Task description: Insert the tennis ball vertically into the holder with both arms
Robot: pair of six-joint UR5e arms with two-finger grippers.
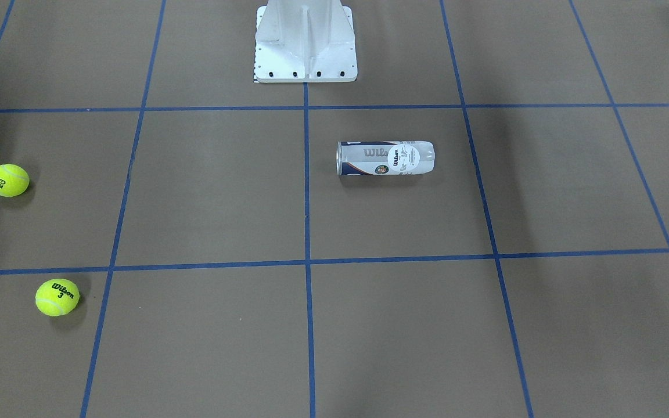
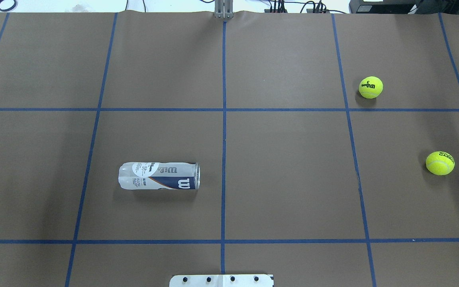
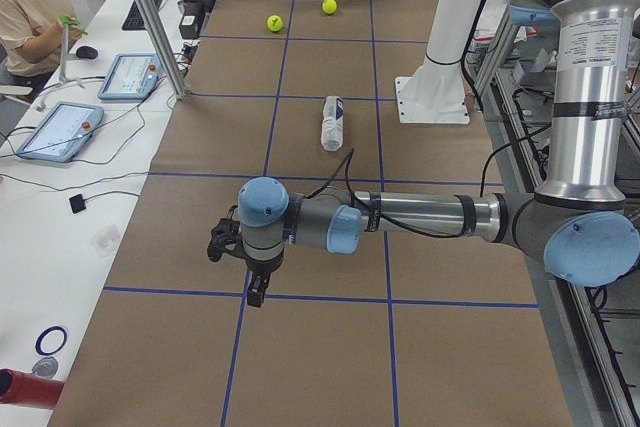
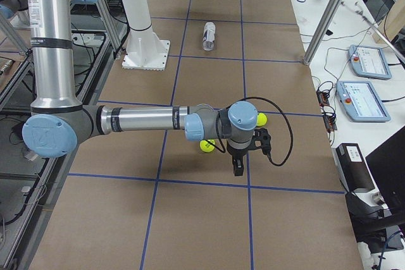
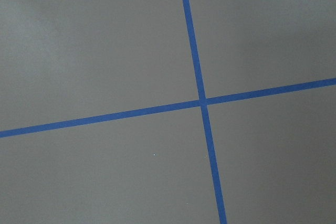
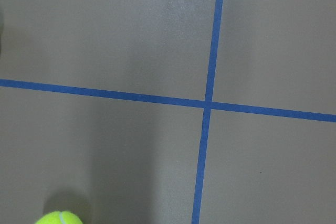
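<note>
1. A clear plastic cylindrical tennis-ball can with a white and navy label, the holder (image 2: 159, 175), lies on its side on the brown paper-covered surface (image 2: 285, 179) marked with a blue tape grid.
2. The holder sits in a grid square on the robot's left. Its metal-rimmed end points toward the centre tape line, near it but not touching.
3. Two yellow-green tennis balls rest on the robot's right half, well apart from the holder. The one printed "Wilson 3" (image 2: 370, 87) lies farther from the robot, and the other tennis ball (image 2: 440, 163) lies nearer and further out.
4. The grey-silver left arm (image 3: 420, 215) with light blue joint caps reaches out level above the surface's left end, and its black jaws point down near a tape line. Only the side view shows them, so I cannot tell whether they are apart or together.
5. The matching right arm (image 4: 145, 120) stretches out above the right end, close by the two balls. I cannot tell how its jaws stand either.
6. The white metal base (image 1: 305, 40) stands at the robot's edge of the surface, on the centre line.
</note>
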